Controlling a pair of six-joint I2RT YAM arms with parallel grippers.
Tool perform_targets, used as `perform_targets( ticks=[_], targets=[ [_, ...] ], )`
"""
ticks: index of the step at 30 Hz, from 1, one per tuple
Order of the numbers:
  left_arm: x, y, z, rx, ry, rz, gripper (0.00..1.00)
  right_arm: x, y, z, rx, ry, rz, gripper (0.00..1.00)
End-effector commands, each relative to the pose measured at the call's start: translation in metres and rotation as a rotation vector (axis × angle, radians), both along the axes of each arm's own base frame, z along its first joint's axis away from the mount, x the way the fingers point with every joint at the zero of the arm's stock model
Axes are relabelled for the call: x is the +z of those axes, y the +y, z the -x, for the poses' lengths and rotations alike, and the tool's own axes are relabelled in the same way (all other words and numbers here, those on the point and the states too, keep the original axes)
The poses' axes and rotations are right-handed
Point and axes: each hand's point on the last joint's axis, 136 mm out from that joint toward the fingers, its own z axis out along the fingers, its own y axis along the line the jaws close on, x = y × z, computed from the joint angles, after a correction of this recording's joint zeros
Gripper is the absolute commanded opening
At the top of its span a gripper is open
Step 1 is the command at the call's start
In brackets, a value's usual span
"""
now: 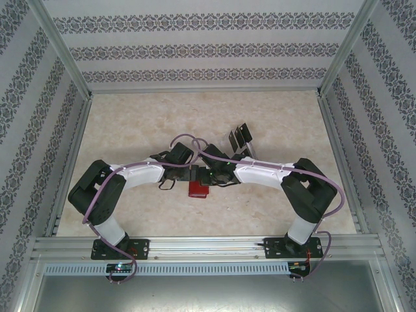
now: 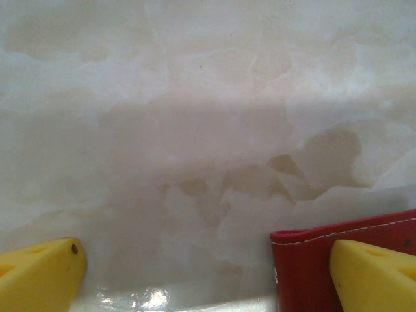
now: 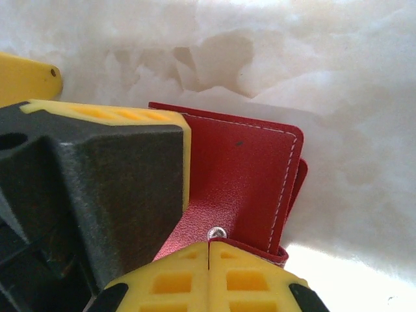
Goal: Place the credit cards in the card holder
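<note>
Red card holder (image 3: pixel 240 169), white stitching (image 3: pixel 290 169), silver rivet (image 3: pixel 218 232)

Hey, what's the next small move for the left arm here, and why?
Probably close the left gripper onto the card holder's edge. Its jaws stand wide open with one finger over the red holder, which is folded shut, while the right gripper looks shut on its edge by the snap. A second grip would let the arms open it.
</note>
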Motion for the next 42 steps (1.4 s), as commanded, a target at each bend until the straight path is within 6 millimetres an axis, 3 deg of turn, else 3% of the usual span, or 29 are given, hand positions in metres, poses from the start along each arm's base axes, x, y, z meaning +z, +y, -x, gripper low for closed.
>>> perform_targets(
  ticks=[1, 10, 25, 42],
  targets=[
    [-0.023, 0.006, 0.017, -0.008, 0.071, -0.026, 0.98, -0.009, -0.009, -0.009, -0.041, -0.007, 0.049, 0.0],
    [-0.025, 0.006, 0.017, -0.009, 0.074, -0.026, 0.97, -0.014, -0.014, -0.011, -0.038, -0.008, 0.101, 0.0],
    [-0.026, 0.004, 0.018, -0.012, 0.077, -0.019, 0.97, -0.021, 0.006, -0.005, 0.008, 0.008, 0.102, 0.0],
    [-0.026, 0.004, 0.02, 0.01, 0.087, -0.007, 0.96, -0.071, 0.005, 0.025, 0.056, 0.107, 0.221, 0.0]
  ],
)
